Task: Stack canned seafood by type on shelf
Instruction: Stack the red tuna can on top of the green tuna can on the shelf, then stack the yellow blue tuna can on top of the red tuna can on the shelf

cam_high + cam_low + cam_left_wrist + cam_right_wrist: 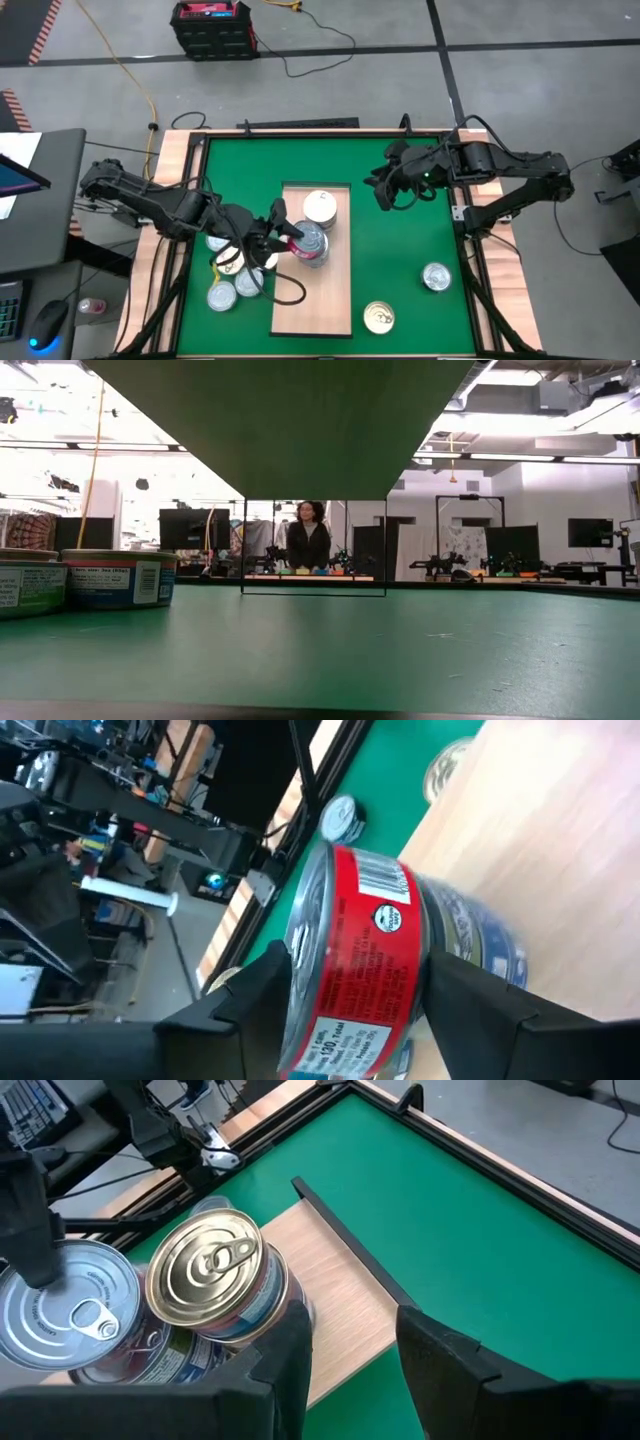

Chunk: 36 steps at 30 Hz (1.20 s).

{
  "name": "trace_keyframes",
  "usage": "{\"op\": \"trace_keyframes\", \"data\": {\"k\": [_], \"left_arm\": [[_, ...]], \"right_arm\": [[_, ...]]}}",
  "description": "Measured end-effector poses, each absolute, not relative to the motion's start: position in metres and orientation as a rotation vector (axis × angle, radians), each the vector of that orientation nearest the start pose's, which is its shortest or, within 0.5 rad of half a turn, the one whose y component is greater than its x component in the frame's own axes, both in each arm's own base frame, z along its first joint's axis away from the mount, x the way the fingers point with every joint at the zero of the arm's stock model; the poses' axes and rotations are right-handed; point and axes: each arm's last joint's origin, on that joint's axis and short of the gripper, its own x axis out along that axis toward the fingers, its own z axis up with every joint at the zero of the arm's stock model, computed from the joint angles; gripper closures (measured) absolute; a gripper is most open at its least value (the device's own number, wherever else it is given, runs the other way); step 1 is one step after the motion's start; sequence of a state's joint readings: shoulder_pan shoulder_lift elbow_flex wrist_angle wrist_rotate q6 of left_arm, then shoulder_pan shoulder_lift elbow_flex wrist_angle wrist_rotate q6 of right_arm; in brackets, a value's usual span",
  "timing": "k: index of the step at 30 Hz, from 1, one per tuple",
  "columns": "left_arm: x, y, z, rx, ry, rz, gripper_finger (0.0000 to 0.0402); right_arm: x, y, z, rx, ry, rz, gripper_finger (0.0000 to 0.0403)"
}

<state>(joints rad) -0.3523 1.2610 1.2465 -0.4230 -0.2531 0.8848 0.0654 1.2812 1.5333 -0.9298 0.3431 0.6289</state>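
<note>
Fingers [250, 990] of my left gripper [283, 236] stand on either side of a red-labelled can [355, 960] atop a stack on the shelf [312, 300]; whether they grip it I cannot tell. A second stack [320, 207] stands just beside it. My right gripper [383, 190] hovers over the green mat [400, 290], fingers apart and empty. Loose cans [437, 276] lie on both sides of the shelf.

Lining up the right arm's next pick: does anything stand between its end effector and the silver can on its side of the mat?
Nothing visible: only bare green mat lies between the right end effector and that silver can.
</note>
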Motion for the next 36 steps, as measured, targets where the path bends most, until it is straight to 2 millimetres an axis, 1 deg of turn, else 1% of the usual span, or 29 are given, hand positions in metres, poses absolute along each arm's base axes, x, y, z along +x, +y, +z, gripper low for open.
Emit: {"op": "trace_keyframes", "data": {"k": [6, 8, 14, 17, 20, 22, 24, 26, 28, 30, 33, 36], "left_arm": [[0.258, -0.09, 0.373, 0.867, 0.301, -0.339, 0.0187], [0.259, -0.088, 0.373, 0.827, 0.304, -0.345, 0.0187], [0.262, -0.079, 0.374, 0.763, 0.318, -0.305, 0.0187], [0.259, -0.078, 0.382, 0.742, 0.267, -0.28, 0.0187], [0.249, -0.076, 0.396, 0.709, 0.193, -0.254, 0.0187], [0.239, -0.074, 0.402, 0.646, 0.178, -0.248, 0.0187], [0.227, -0.072, 0.408, 0.515, 0.183, -0.239, 0.0187], [0.211, -0.067, 0.411, 0.331, 0.224, -0.224, 0.0187], [0.197, -0.062, 0.407, 0.15, 0.331, -0.2, 0.0187], [0.185, -0.057, 0.398, 0.018, 0.469, -0.157, 0.0187], [0.17, -0.05, 0.372, -0.101, 0.655, -0.085, 0.0187], [0.16, -0.043, 0.343, -0.225, 0.727, -0.03, 0.0187]], "right_arm": [[0.241, 0.006, 0.416, 0.464, 0.555, -0.463, 0.023], [0.241, 0.006, 0.416, 0.464, 0.555, -0.463, 0.023], [0.241, 0.007, 0.416, 0.462, 0.556, -0.459, 0.023], [0.241, 0.01, 0.416, 0.459, 0.558, -0.449, 0.023], [0.241, 0.013, 0.416, 0.455, 0.561, -0.435, 0.023], [0.241, 0.015, 0.416, 0.452, 0.563, -0.426, 0.023], [0.241, 0.018, 0.416, 0.45, 0.563, -0.414, 0.023], [0.24, 0.022, 0.416, 0.444, 0.566, -0.4, 0.023], [0.239, 0.026, 0.416, 0.43, 0.577, -0.381, 0.023], [0.238, 0.03, 0.415, 0.404, 0.595, -0.362, 0.023], [0.238, 0.035, 0.415, 0.366, 0.619, -0.275, 0.0232], [0.239, 0.033, 0.415, 0.336, 0.652, -0.179, 0.0241]]}}
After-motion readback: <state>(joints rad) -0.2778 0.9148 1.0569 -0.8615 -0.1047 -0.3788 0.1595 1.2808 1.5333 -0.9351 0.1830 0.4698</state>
